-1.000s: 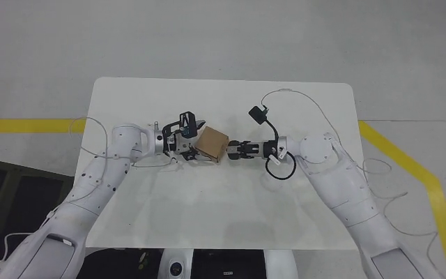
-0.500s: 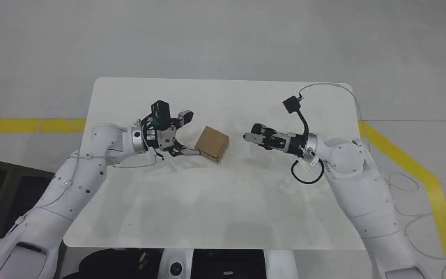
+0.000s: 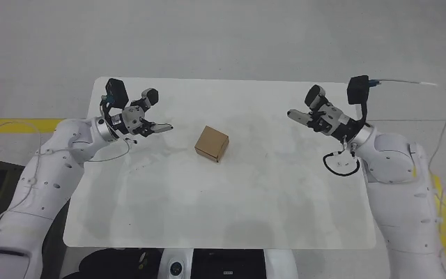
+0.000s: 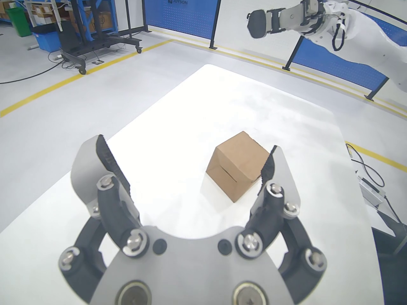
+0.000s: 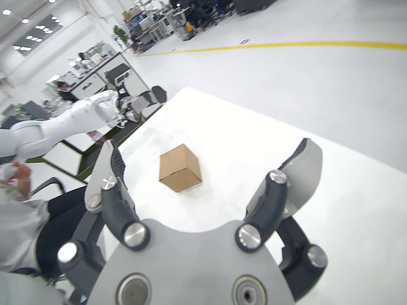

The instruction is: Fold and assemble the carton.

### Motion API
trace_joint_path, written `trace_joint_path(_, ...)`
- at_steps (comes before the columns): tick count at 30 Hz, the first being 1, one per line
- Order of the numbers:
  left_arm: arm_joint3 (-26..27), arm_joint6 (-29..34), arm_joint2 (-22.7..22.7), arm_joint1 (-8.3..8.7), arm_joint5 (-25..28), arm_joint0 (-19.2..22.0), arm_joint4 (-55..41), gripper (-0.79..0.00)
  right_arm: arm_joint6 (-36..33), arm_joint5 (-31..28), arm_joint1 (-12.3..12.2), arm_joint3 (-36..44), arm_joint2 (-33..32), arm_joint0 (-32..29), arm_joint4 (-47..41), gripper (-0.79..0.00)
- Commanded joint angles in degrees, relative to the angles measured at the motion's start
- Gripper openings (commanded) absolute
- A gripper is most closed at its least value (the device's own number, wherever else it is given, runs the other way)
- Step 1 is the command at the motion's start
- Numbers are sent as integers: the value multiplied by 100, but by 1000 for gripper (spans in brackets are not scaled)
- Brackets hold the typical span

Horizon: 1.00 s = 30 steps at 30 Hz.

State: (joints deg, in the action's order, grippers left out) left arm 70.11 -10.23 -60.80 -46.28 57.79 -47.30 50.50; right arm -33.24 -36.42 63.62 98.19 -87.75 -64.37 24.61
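Two wide, empty: left claw [image 3: 159, 111], right claw [image 3: 303, 104]; closed carton [image 3: 212, 143] btwn; L wrist view shows seam [image 4: 227, 172].

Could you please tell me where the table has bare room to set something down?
The table is bare along its near and far edges and on both sides of the carton at its middle. Only the ends are busy, where the open left gripper and right gripper hover.
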Motion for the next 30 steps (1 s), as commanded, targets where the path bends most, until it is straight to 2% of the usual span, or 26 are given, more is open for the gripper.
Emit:
trace_joint_path(1,97,117,-128,32,21,-32,-68,0,255,128,-15,207,-161,-87,394,0)
trace_joint_path(6,348,381,-578,153,21,-149,-205,0,506,459,-51,664,-444,-263,868,0)
trace_joint_path(14,709,810,-1207,288,-97,-325,-343,0,477,697,-110,1144,-774,-412,980,0)
trace_joint_path(20,885,972,-1416,313,-156,-395,-465,0,369,814,-156,1380,-997,-452,907,0)
trace_joint_path(30,887,986,-1426,314,-163,-396,-465,0,367,838,-161,1401,-1012,-456,894,-1)
